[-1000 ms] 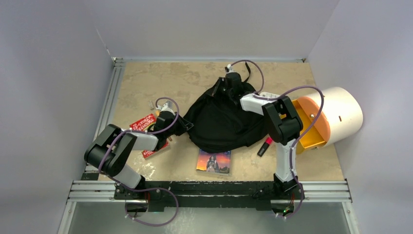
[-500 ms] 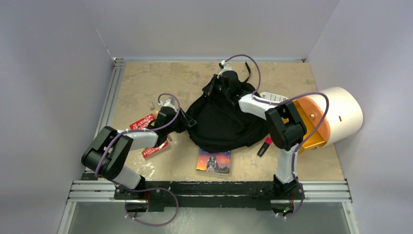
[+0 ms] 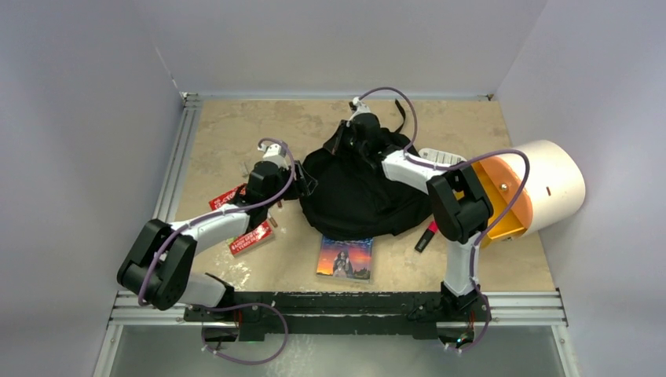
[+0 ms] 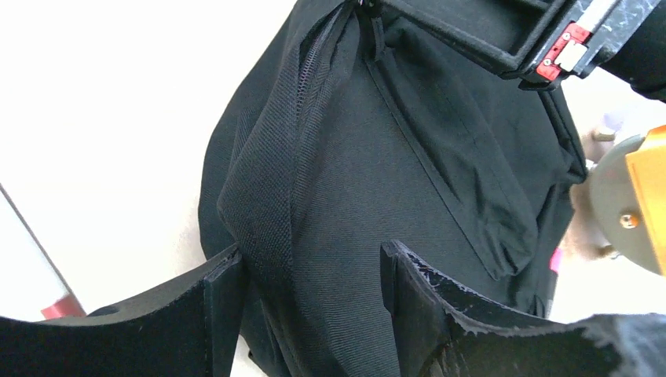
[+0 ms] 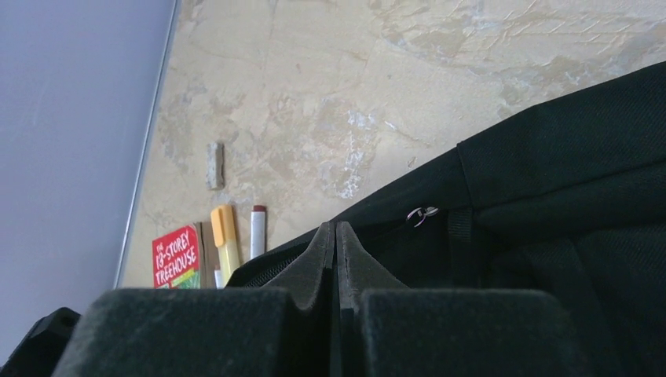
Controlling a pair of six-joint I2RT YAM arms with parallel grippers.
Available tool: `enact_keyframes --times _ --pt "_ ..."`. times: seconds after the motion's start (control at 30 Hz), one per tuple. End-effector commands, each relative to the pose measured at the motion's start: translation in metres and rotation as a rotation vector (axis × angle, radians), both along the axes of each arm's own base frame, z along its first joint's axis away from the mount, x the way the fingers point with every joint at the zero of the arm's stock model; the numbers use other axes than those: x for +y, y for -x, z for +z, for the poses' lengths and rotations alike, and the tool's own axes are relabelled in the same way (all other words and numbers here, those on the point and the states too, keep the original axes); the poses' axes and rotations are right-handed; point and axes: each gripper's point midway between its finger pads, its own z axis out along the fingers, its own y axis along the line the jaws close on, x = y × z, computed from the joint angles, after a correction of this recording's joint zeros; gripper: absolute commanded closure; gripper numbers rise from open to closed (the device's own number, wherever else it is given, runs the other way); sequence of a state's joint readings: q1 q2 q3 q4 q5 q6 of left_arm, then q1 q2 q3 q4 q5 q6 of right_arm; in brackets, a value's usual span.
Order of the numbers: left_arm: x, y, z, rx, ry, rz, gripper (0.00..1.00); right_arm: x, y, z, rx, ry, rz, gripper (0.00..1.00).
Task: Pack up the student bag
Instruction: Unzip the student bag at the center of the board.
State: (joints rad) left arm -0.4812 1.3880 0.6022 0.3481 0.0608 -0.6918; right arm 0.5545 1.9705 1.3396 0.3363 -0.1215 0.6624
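The student bag (image 3: 361, 196) is a soft black backpack lying in the middle of the table. My left gripper (image 3: 302, 182) is at its left edge and stands open. In the left wrist view its fingers (image 4: 312, 251) straddle a black webbing strap (image 4: 267, 196) and a fold of the bag (image 4: 440, 157) without pinching them. My right gripper (image 3: 345, 141) is at the bag's far top edge. In the right wrist view its tips (image 5: 336, 228) are pressed together against the zip edge of the bag (image 5: 565, 181), with nothing showing between them.
A red book (image 3: 239, 220) lies left of the bag, with a yellow highlighter (image 5: 226, 239) and a white marker (image 5: 257, 230) beside it. A picture-cover book (image 3: 345, 260) lies in front, a red marker (image 3: 426, 236) at right. A cream-and-orange cylinder (image 3: 542, 184) stands far right.
My left gripper has opened, letting go of the bag's edge, and has moved away from me. The right gripper has shifted slightly left and back with the bag's top.
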Motion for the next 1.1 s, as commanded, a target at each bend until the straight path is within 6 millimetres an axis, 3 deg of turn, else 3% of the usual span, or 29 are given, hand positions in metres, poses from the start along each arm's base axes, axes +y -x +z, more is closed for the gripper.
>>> enact_keyframes --times 0.0,0.17,0.37,0.47,0.63,0.73,0.87,1.07 --pt "0.001 -0.035 0.058 -0.288 -0.101 -0.019 0.41 0.004 -0.011 0.052 -0.058 -0.080 -0.037 1.00" --pt "0.012 -0.036 0.067 -0.329 -0.154 0.011 0.39 0.002 -0.016 0.073 -0.094 -0.091 -0.050 1.00" --pt "0.053 -0.028 0.037 -0.135 -0.308 0.170 0.35 -0.010 -0.019 0.090 -0.133 -0.097 -0.066 1.00" --pt "0.056 -0.024 0.045 -0.163 -0.302 0.175 0.35 -0.015 -0.019 0.093 -0.145 -0.090 -0.059 1.00" --pt "0.026 -0.025 0.098 -0.474 -0.231 -0.001 0.35 -0.024 -0.019 0.092 -0.141 -0.089 -0.051 1.00" --pt "0.008 -0.032 0.119 -0.604 -0.233 -0.089 0.37 -0.028 -0.019 0.092 -0.136 -0.100 -0.045 1.00" --pt "-0.015 -0.043 0.127 -0.738 -0.278 -0.215 0.41 -0.031 -0.019 0.094 -0.132 -0.112 -0.039 1.00" --pt "-0.041 -0.062 0.119 -0.839 -0.330 -0.327 0.45 -0.039 -0.025 0.092 -0.116 -0.127 -0.042 1.00"
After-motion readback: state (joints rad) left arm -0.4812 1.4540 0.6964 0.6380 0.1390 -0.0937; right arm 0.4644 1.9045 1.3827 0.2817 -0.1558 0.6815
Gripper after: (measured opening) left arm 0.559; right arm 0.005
